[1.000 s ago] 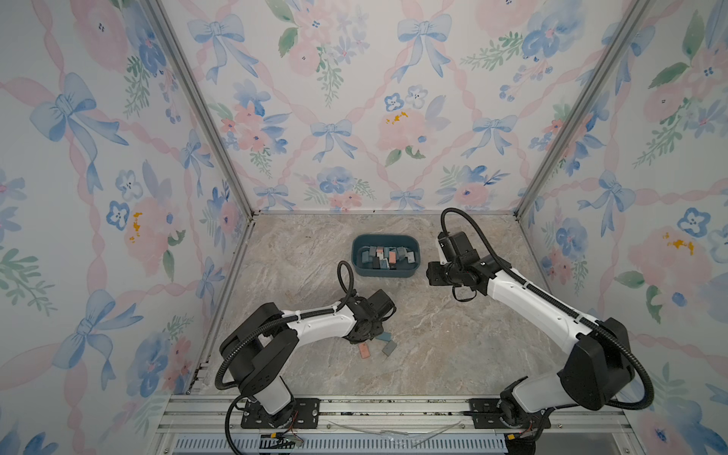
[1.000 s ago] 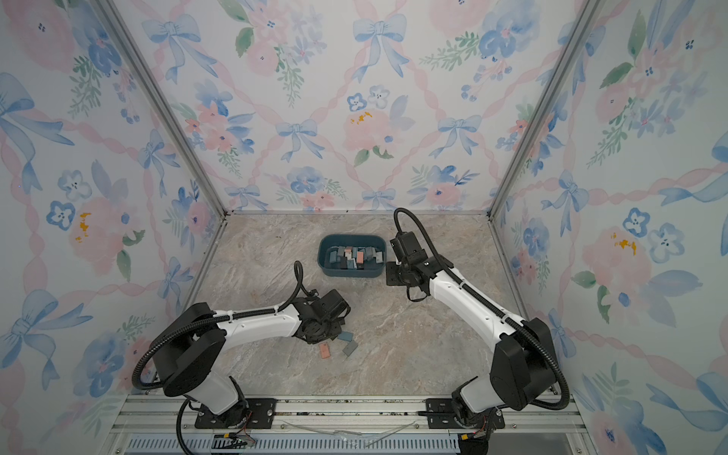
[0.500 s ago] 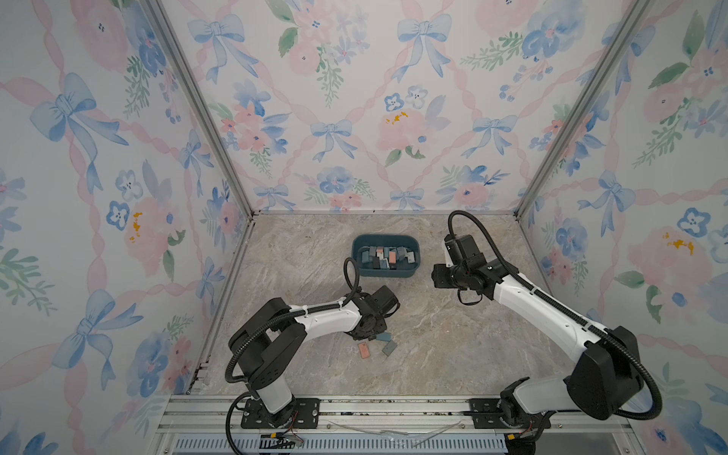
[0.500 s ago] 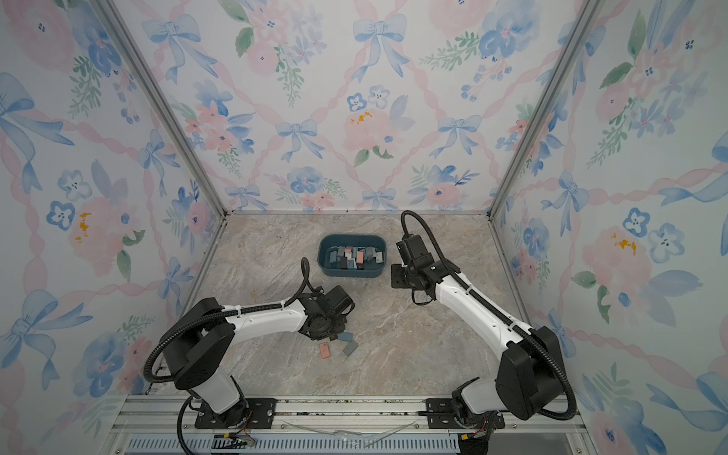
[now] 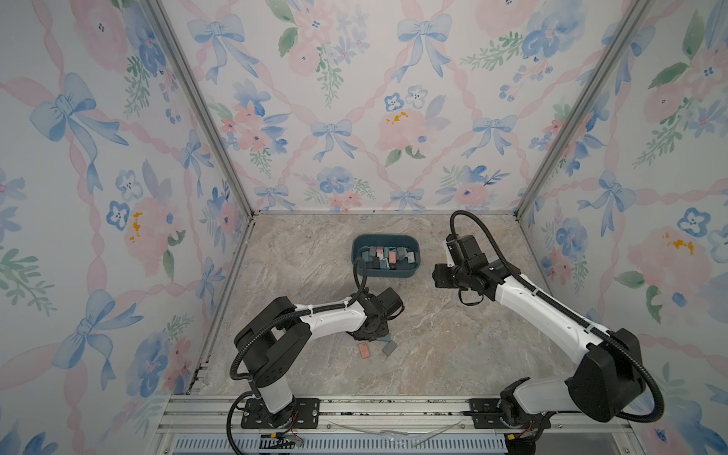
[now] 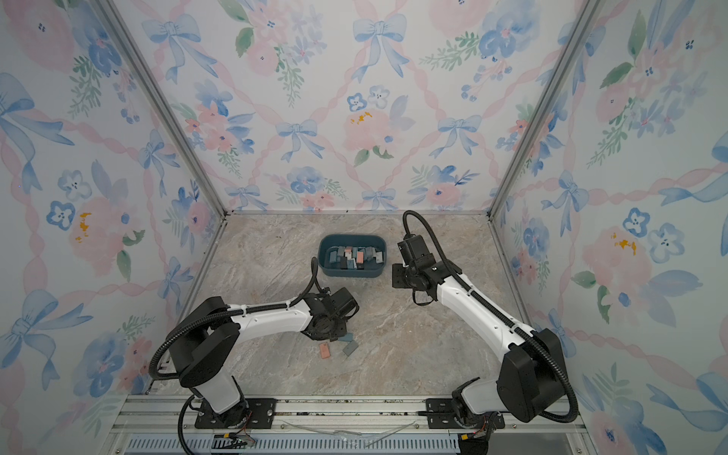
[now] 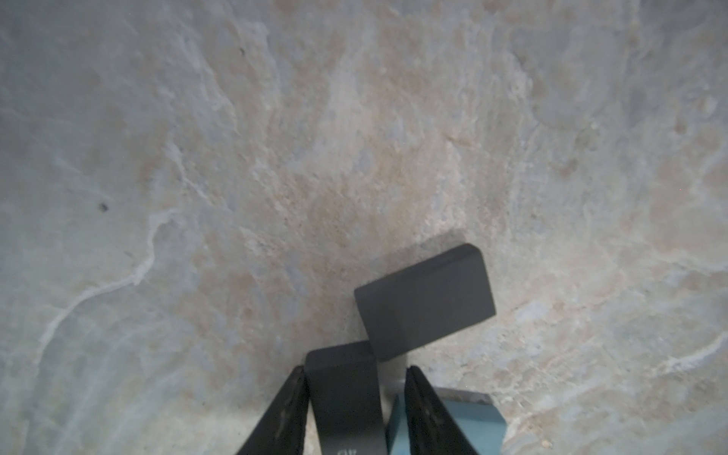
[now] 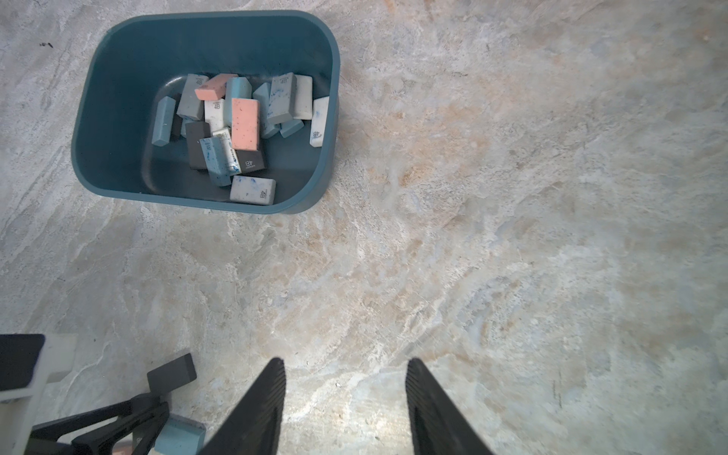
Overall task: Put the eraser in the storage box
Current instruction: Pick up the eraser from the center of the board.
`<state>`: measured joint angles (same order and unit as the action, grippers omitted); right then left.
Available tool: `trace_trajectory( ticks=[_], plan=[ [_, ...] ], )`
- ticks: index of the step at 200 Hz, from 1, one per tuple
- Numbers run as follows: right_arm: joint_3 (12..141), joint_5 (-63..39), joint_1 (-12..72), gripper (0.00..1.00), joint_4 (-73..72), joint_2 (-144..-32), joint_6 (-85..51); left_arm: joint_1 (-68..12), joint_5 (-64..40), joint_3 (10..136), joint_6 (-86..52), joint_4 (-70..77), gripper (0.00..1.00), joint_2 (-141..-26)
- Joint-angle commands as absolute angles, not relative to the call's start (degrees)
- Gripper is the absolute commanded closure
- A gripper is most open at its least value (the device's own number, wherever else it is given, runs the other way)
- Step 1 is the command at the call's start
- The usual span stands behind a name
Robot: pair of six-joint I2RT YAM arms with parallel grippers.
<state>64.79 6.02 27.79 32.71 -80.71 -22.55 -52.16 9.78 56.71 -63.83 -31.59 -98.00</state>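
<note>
The storage box is a dark teal tub at the back middle of the table, with several erasers in it. My left gripper is down at the table in front of the box. It is part open around a black eraser: one finger presses against it, and a slim gap shows by the other. A blue eraser lies under that other finger. My right gripper hangs open and empty to the right of the box.
A dark grey eraser lies just ahead of the left fingertips. A pink eraser and a grey eraser lie loose near the front. Patterned walls close in three sides.
The left jaws have narrowed around the black eraser and the left arm has reached slightly forward. The right arm has drifted a little to the right of the box.
</note>
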Motion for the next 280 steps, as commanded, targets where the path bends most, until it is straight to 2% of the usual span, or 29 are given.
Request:
trace_trajectory(
  ticks=[1,124,201,245,280],
  plan=[
    [64.07,5.89,27.22,0.47,32.71,-79.98,-23.3,-52.81,8.23,55.63,-63.19,-34.98,0.59,-99.58],
    [64.79,5.62,27.2,0.47,32.9,-80.33,-23.35,-52.82,9.96,55.37,-62.23,-36.47,0.83,-100.16],
    [64.89,5.06,27.16,0.47,32.7,-80.51,-23.52,-52.17,12.51,58.18,-60.89,-38.52,0.83,-93.71],
    [64.6,4.92,27.18,0.47,32.7,-80.73,-23.59,-48.28,13.47,60.43,-57.54,-38.85,0.83,-88.26],
    [64.25,4.92,27.15,0.47,32.88,-80.6,-23.86,-42.48,14.47,67.24,-50.74,-38.85,0.82,-88.14]
  ],
)
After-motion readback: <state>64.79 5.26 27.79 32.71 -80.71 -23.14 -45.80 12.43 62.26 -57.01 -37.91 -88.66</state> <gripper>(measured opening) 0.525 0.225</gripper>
